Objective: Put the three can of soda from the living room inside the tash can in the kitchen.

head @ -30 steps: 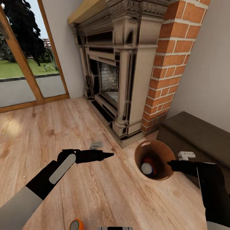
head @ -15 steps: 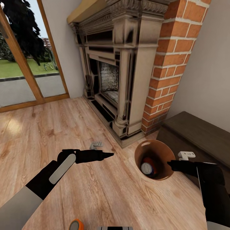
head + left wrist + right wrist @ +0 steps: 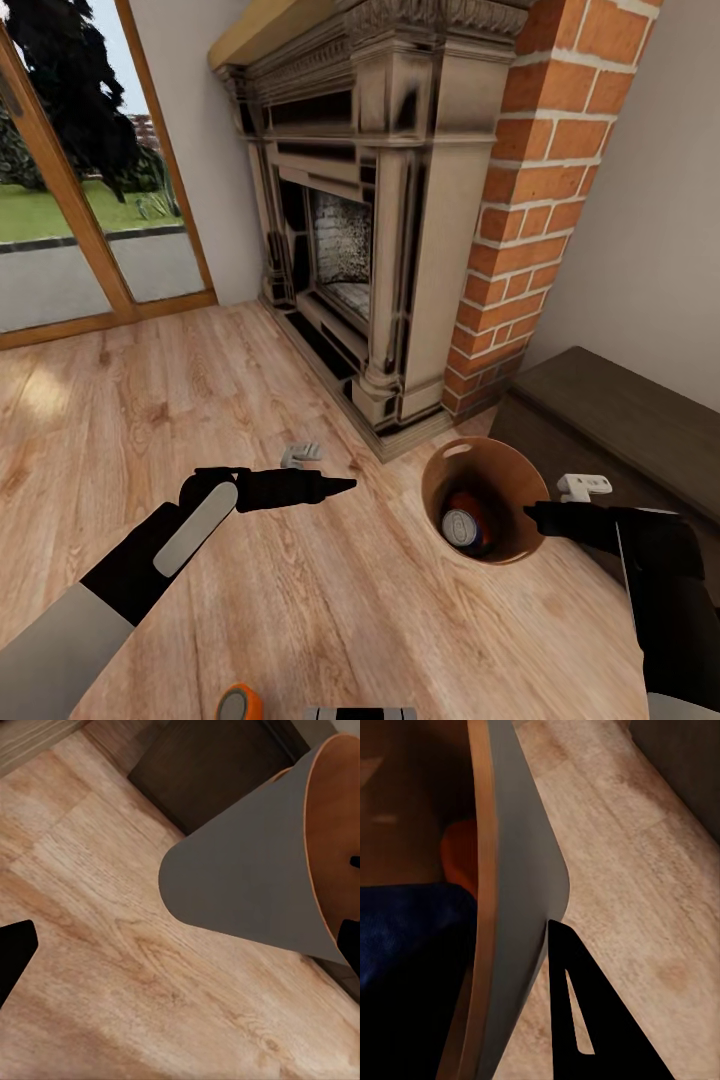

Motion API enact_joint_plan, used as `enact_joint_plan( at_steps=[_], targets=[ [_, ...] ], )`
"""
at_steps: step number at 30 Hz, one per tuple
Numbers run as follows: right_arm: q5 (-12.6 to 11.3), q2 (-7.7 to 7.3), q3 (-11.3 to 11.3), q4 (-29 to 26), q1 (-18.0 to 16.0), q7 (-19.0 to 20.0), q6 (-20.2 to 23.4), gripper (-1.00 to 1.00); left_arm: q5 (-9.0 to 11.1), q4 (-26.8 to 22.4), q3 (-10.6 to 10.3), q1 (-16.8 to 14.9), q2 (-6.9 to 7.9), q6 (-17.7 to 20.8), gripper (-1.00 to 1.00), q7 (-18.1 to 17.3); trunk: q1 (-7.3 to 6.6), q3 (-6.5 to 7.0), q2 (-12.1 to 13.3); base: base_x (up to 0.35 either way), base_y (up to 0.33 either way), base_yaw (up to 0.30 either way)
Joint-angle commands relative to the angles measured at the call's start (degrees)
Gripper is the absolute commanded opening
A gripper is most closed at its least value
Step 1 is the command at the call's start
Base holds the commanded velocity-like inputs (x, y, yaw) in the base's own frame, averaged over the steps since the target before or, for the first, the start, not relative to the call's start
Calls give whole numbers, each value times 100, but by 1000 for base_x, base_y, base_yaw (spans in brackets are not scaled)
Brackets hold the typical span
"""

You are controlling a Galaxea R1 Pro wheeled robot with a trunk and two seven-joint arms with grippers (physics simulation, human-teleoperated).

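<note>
On the wood floor [image 3: 200, 400], between fireplace [image 3: 380, 250] and dark bench [image 3: 620, 420], the tash can [image 3: 505, 475] stands by the right gripper [image 3: 535, 517], fingers at its rim. Inside it: a blue can [image 3: 461, 527] with silver top and an orange can [image 3: 460, 855] beside it. Left gripper [image 3: 340, 486] hovers over bare floor; can't tell whether it's spread. Another orange can [image 3: 240, 703] at the head view's bottom edge.

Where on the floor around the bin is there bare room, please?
The wood floor is bare between the glass door and the left gripper. It is crowded by the trash can, between fireplace and dark bench.
</note>
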Motion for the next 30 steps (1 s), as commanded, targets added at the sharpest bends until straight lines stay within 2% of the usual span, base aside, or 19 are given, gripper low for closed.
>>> enact_joint_plan(
  at_steps=[1, 10, 30],
  targets=[
    [-121, 0, 3, -2, -2, 12, 30, -100, 0, 0, -1, 0, -1, 2, 100, 0, -1, -4, 0, 0, 0, -57],
    [-121, -15, 3, -2, -2, 8, 30, -100, 0, 0, -5, -1, 2, 8, 100, 1, -1, -79, 0, 0, 0, -74],
    [-121, -17, 3, 4, -2, 7, 30, -100, 0, -8, -12, 0, -5, 7, 100, 0, -1, -264, 0, 0, 0, -3]
  ],
)
